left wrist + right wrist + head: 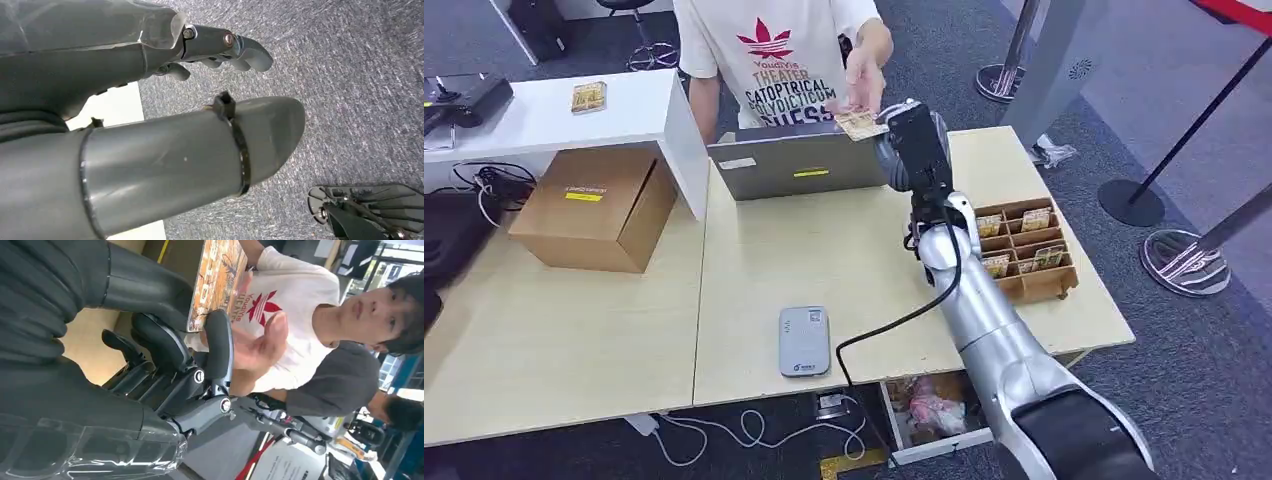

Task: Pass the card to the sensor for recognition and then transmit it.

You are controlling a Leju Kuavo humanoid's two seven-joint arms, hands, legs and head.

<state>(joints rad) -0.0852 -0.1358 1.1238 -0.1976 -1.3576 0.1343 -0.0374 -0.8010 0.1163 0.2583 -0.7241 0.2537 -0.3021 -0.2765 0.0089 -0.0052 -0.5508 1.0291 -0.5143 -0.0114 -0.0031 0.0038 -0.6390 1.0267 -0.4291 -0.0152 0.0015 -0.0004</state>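
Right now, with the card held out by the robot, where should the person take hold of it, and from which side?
A judgement: the free far edge of the card, from the person's own side. The right hand pinches the near end, fingers on one face and thumb on the other, so that end is covered. The person's hand is already at the far end.

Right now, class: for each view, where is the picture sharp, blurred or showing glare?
Head view: evenly lit, sharp; card small. Left wrist view: left hand close and soft, carpet grainy. Right wrist view: right hand dark, glare on its clear cover, background blurred.
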